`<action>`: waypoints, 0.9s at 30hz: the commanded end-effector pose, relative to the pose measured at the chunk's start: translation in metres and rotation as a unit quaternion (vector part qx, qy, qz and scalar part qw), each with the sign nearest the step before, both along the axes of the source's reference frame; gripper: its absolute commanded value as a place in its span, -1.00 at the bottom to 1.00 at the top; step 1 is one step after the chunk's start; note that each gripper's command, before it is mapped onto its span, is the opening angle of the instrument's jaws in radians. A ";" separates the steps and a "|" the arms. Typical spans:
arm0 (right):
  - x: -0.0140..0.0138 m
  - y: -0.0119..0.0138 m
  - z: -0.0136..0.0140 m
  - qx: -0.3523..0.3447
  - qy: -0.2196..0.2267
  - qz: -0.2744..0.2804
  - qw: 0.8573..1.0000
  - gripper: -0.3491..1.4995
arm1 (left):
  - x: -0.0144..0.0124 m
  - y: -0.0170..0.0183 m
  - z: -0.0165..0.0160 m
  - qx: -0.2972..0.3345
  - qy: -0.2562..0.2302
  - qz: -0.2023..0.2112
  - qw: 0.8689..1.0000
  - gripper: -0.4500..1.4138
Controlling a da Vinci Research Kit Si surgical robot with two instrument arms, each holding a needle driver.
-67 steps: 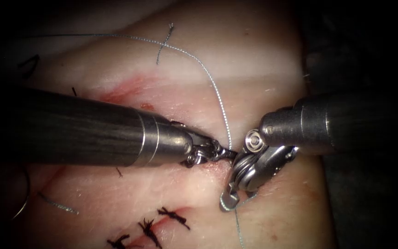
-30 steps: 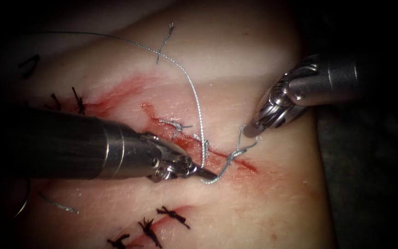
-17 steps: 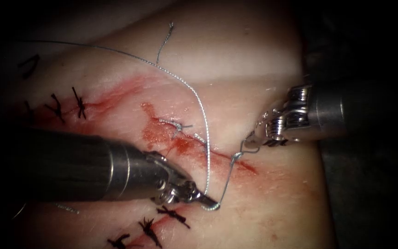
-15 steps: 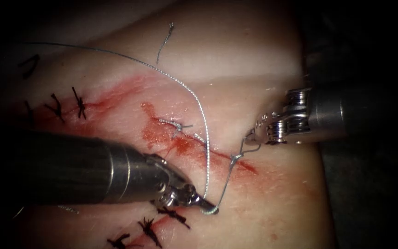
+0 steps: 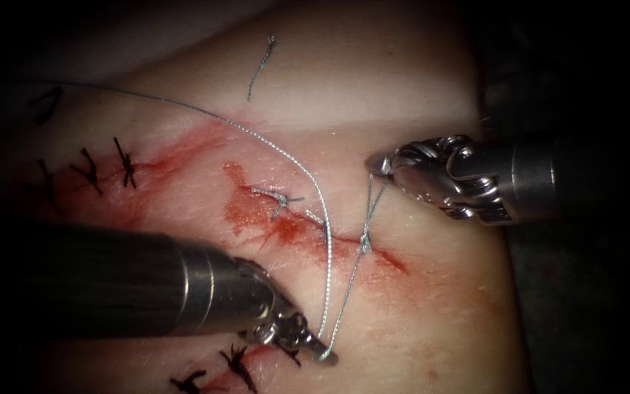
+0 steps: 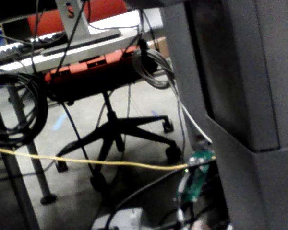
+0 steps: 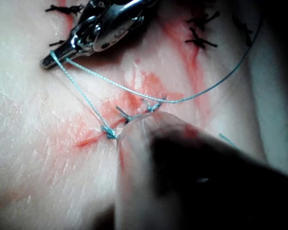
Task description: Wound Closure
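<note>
Left tool (image 5: pixel 322 355) sits at the near side of the cut (image 5: pixel 315 226), its jaws closed on the thread (image 5: pixel 327 292) at a bend where two strands meet. We see the same closed tip (image 7: pixel 50 61) in the right wrist view, with both strands running out of it.

Right tool (image 5: pixel 379 165) sits on the far right of the cut, jaws closed on the thread's short end, which rises to it from the knot (image 5: pixel 364 244) on the cut. One strand from the left tool runs straight to that knot. The other curves up over the cut and away to the far left across the tissue (image 5: pixel 432 321). We cannot locate the needle in these views, so we cannot state whether it is in the tissue.

Compared with the earlier endoscope pictures, the two tools have moved apart and the strands now lie straighter, so the knot is being drawn tight.

Hazards, in our judgement:
- Uneven pull from the two tools could lift the knot off the cut or lock it beside the cut line.
- Excess tension could make the thread cut into the soft edges, which are already wet with red fluid (image 5: pixel 257 208).
- The short end could slip from the right tool's tip.
- The long curved strand passes close to the finished stitch (image 5: pixel 280 197) and could snag on it.
</note>
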State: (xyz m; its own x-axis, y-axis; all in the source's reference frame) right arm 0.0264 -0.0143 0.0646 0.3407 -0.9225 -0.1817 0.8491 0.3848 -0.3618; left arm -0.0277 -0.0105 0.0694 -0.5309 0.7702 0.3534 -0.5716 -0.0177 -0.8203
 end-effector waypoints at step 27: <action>-0.0017 0.0022 0.0039 -0.023 -0.012 -0.416 0.909 -1.00 | -0.0025 -0.0045 -0.0007 0.099 -0.025 0.030 0.994 -1.00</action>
